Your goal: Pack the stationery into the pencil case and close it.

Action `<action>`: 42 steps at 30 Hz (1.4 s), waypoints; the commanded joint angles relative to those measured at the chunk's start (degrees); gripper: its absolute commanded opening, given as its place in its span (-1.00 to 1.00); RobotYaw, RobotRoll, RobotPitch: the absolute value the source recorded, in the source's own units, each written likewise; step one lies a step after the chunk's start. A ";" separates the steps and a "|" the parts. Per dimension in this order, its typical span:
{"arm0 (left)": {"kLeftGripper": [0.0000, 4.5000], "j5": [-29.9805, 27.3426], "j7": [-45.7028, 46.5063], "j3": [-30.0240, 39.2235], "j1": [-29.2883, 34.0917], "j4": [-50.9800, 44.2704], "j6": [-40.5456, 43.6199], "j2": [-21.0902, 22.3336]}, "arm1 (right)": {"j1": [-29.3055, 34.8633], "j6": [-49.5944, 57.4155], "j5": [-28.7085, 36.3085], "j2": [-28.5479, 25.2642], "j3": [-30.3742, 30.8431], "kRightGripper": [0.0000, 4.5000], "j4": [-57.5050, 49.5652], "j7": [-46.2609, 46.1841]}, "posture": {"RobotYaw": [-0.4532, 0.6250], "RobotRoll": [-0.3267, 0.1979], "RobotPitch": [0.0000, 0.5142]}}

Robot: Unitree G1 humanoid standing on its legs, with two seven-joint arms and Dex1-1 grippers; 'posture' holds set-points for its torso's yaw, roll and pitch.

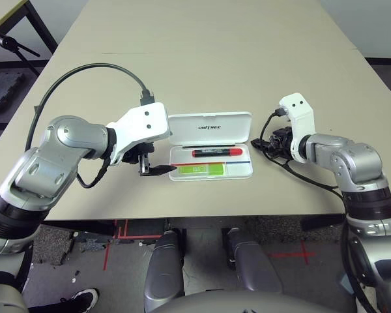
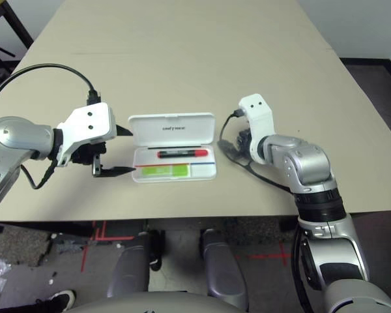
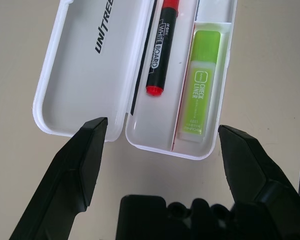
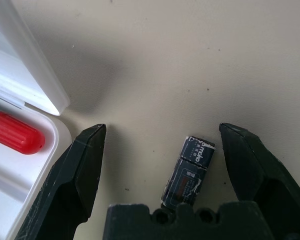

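A: What lies on the bench [image 1: 202, 59] around the pencil case [image 1: 210, 145]?

B: Little. A small dark block [image 4: 188, 171] with pale print lies on the bare surface just off the case's right end, between the wide-apart fingers of the right gripper [image 4: 161, 150]. Its print is only partly readable. I can't tell whether it touches either finger.

A: Anything blocking the case?

B: The left gripper [image 3: 162, 145] hangs at the case's left end, jaws fully spread and holding nothing, one finger by the lid corner, the other by the tray corner. A black cable [image 1: 85, 78] loops above the left arm, and cabling bunches at the right wrist, beside the case's right end.

A: And inside?

B: The case lies open, its lid flat on the side away from the robot. The red marker [image 1: 217, 152] rests in the tray's far part; the lime-green stick [image 1: 200, 169] lies in the near part, toward the left. They lie side by side, apart.

A: Any writing?

B: "UNITREE" on the lid, "WHITE BOARD" on the marker, "CHECK LINER" on the green stick's label.
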 commanded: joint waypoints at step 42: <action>1.00 0.47 -0.87 0.96 2.51 0.92 -3.88 2.48 | -1.87 -28.86 -6.21 -19.69 8.72 -0.86 4.51 31.30 | -0.29 0.25 -0.38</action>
